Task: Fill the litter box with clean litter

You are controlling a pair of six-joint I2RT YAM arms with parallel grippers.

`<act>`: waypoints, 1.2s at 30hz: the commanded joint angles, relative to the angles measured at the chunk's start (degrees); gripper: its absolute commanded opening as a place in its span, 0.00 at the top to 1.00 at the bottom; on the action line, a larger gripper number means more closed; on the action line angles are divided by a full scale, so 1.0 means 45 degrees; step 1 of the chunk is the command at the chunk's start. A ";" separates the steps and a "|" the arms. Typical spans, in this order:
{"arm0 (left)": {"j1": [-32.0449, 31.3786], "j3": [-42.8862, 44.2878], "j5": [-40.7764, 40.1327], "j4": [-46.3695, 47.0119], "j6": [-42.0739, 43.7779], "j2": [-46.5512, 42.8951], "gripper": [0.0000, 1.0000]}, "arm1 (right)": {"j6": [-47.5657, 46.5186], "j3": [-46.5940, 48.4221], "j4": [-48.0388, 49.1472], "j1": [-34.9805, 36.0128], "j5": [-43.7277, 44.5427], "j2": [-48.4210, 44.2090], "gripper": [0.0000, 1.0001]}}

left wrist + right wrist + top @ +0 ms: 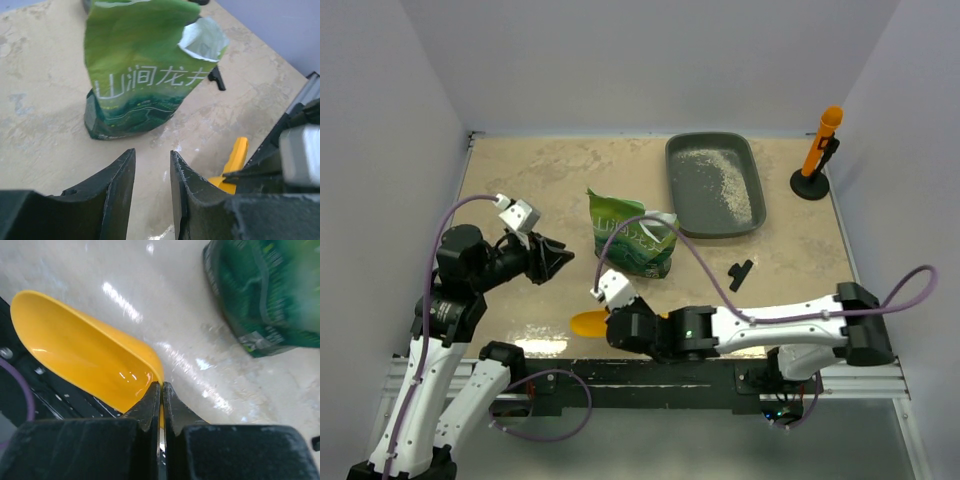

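The dark grey litter box lies at the back right with a layer of pale litter inside. A green bag stands open mid-table; it also shows in the left wrist view and in the right wrist view. My right gripper is shut on the rim of an empty yellow scoop, held low near the table's front edge. My left gripper is open and empty, left of the bag, with its fingers pointing at it.
An orange tool stands in a black base at the back right corner. A small black clip lies right of the bag. The scoop's handle shows beside my left fingers. White walls surround the table.
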 commanded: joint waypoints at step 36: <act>-0.0398 0.0106 0.6427 0.4509 -0.5195 0.1542 0.53 | -0.1402 0.8574 -0.7981 -0.1622 0.1446 -0.1404 1.00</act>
